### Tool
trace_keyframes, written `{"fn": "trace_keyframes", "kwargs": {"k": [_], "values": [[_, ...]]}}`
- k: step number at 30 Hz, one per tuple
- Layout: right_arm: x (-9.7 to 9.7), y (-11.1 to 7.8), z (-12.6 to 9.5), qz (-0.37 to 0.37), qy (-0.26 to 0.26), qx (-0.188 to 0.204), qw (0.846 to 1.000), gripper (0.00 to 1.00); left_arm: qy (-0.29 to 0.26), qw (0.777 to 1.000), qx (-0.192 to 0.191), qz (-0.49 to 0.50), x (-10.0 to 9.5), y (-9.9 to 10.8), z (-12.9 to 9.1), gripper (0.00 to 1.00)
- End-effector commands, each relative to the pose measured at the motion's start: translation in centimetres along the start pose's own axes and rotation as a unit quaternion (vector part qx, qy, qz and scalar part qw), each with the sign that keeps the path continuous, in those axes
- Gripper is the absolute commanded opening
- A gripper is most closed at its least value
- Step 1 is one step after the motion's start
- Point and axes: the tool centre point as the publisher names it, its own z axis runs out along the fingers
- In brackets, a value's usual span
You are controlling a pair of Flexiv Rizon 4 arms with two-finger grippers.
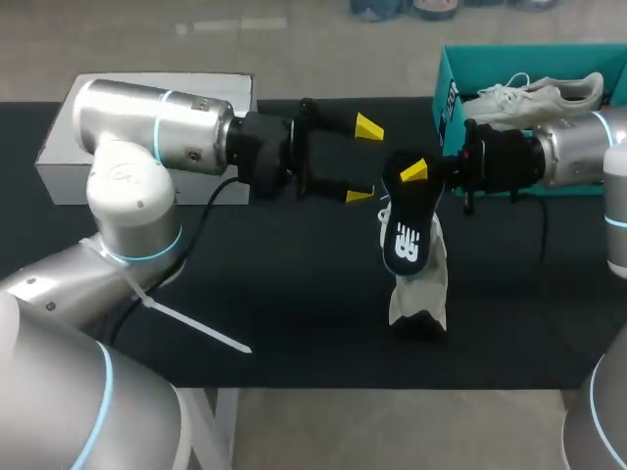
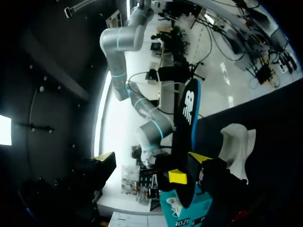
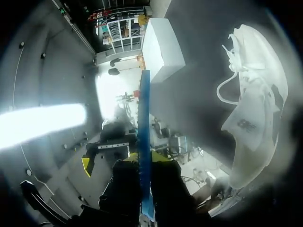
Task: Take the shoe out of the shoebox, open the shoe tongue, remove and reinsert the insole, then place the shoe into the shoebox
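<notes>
Since the white shoe (image 1: 419, 289) stands on the dark table (image 1: 294, 313), outside the teal shoebox (image 1: 449, 98), we judge the first step done. In our right wrist view its mouth gapes wide, so the tongue looks opened as well. The insole (image 1: 407, 225) is out too. Our right gripper (image 1: 419, 178) is clamped on its upper end, a yellow tip on either face, and the dark sole with its blue edge hangs down just above the shoe. From the wrist views we take the two to be apart rather than touching. Our left gripper (image 1: 362, 162) hovers just beside the insole with its fingers spread and nothing between them. That puts us about halfway, with removal complete and reinsertion not yet begun. What remains is to steer the insole back through the shoe's opening, seat it flat, then lift the shoe into the shoebox, where a second shoe (image 1: 534, 96) already lies. We expect the floppy insole to need the free left gripper to take hold of it.
</notes>
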Motion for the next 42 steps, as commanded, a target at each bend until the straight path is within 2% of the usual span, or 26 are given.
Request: {"fn": "trace_keyframes", "kwargs": {"k": [1,4,9,12,14,20,33,34,35,36,38,40,42], "values": [[0.0,0.0,0.0,0.001,-0.001,0.000,1.000,0.00,-0.051,0.999,-0.007,0.018,0.7,1.5,1.7,1.00],[0.0,0.0,0.0,0.001,-0.001,0.000,1.000,0.00,-0.059,0.998,-0.005,0.036,1.0,2.0,0.9,1.00],[0.0,0.0,0.0,0.001,-0.001,0.000,1.000,0.00,-0.054,0.997,-0.012,0.059,1.3,2.1,-2.4,1.00],[0.0,0.0,0.0,0.001,-0.001,0.000,1.000,0.00,-0.038,0.998,-0.013,0.056,2.3,1.9,-4.0,1.00],[0.0,0.0,0.0,0.001,-0.001,0.000,1.000,0.00,-0.031,0.998,-0.003,0.049,3.3,1.9,-4.3,1.00],[0.0,0.0,0.0,0.001,-0.001,0.000,1.000,0.00,-0.032,0.999,0.015,0.040,5.1,2.0,-2.2,1.00],[0.0,0.0,0.0,0.001,-0.001,0.000,1.000,0.00,-0.048,0.998,0.038,0.034,6.3,2.8,2.3,1.00],[0.0,0.0,0.0,0.001,-0.001,0.000,1.000,0.00,-0.048,0.998,0.038,0.035,6.3,2.9,2.5,0.77],[0.0,0.0,0.0,0.001,-0.001,0.000,1.000,0.00,-0.048,0.998,0.037,0.035,6.3,3.0,2.6,0.69],[0.0,0.0,0.0,0.001,-0.001,0.000,1.000,0.00,-0.048,0.998,0.037,0.035,6.3,3.0,2.7,0.69],[0.0,0.0,0.0,0.001,-0.001,0.000,1.000,0.00,-0.047,0.998,0.037,0.036,6.3,3.1,3.0,0.63],[0.0,0.0,0.0,0.001,-0.001,0.000,1.000,0.00,-0.046,0.998,0.036,0.036,6.3,3.1,3.1,0.49],[0.0,0.0,0.0,0.001,-0.001,0.000,1.000,0.00,-0.046,0.998,0.034,0.036,6.3,3.1,3.2,0.49]]}}
